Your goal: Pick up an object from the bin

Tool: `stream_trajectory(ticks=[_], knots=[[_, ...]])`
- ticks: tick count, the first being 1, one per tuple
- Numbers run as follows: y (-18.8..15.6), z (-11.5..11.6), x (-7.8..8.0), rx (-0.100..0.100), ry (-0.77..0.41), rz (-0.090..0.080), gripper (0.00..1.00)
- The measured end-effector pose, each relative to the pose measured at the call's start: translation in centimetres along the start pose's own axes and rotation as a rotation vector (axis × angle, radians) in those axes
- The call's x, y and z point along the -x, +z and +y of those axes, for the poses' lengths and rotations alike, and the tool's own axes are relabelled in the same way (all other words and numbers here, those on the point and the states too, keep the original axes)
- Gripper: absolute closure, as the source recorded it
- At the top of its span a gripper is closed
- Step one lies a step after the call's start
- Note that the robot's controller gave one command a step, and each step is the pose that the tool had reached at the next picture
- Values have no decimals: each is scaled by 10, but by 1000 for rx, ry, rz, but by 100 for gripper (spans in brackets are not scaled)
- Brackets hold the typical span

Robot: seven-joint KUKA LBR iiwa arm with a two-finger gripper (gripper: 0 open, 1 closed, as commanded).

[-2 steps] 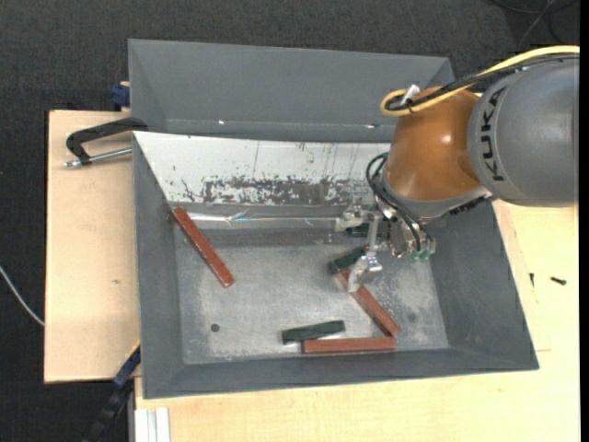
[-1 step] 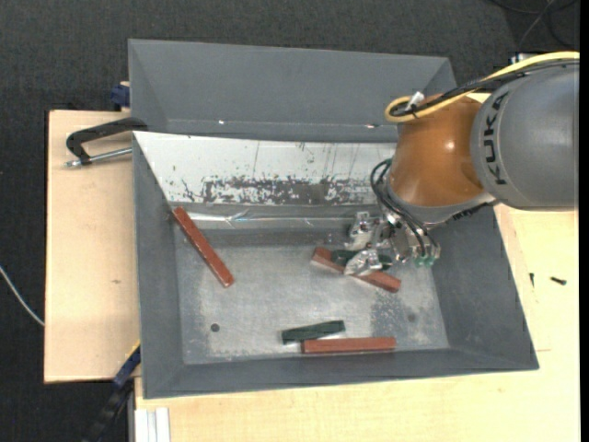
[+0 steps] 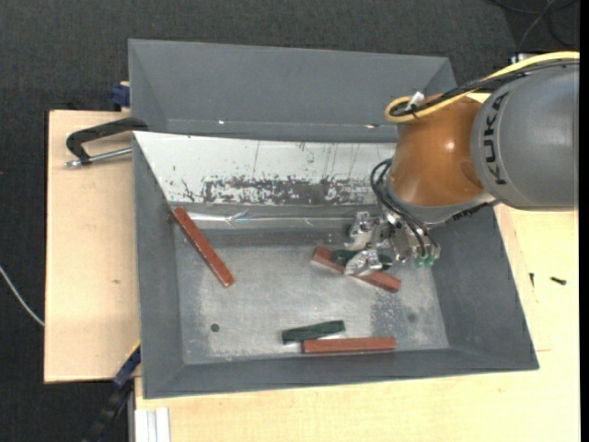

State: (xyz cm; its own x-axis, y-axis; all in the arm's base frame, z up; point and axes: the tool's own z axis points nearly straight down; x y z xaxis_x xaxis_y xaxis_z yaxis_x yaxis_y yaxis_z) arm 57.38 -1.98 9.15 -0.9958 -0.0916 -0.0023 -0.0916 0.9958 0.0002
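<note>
Front of the bin: a red-brown bar lies flat, with a dark green bar touching it just behind. Further in, right of centre, the gripper sits low over a small cluster, with a short red-brown block on one side and a red-brown piece on the other. Can't tell how open it is or whether it holds anything. A long red-brown stick lies well apart by the left wall. Looks like the grasp stage; next comes a firm close on one piece, then a lift straight up.

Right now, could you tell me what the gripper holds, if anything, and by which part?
Cannot tell: the gripper is over the middle of a reddish-brown bar; no hold shows.
</note>
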Motion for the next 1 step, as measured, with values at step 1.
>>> stream_trajectory(ticks=[1], knots=[[-183, 9, -11, -1, -60, -11, 100]])
